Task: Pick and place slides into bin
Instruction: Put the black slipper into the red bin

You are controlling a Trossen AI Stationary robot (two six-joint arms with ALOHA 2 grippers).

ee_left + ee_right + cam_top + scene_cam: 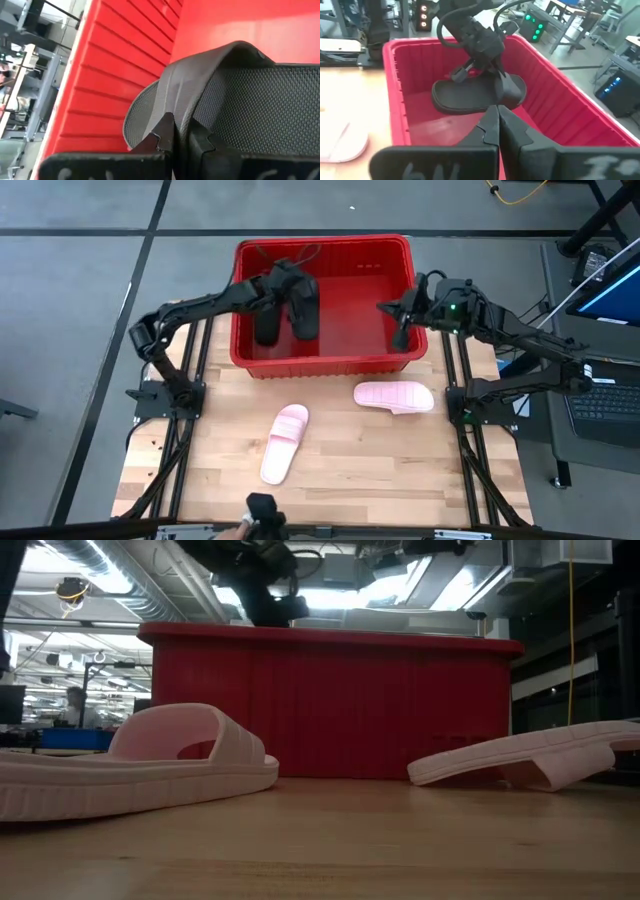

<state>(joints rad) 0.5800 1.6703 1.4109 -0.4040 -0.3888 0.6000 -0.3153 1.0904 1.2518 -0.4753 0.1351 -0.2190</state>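
The red bin (322,350) stands at the table's far middle. Two black slides (303,312) (267,323) are inside it, side by side. My left gripper (288,283) reaches into the bin from the left and is shut on the right one (475,95). My right gripper (402,332) is shut and empty, over the bin's right part near its right wall. One pink slide (285,442) rests on its sole on the table in front of the bin. The other pink slide (394,396) lies upside down, sole up, to its right. My left gripper pinches the black slide's wide strap (176,120) between its two fingers, at the strap's edge. The fingers (492,70) come from above, slanting down into the bin. The slide is held about level; whether its sole touches the bin floor I cannot tell.
The bin's walls (330,705) rise well above the pink slides (130,765) (530,758). Bare wooden table (400,470) lies in front of the bin around them. A dark mount (265,510) sits at the near edge. Desks and equipment stand off the table's right side.
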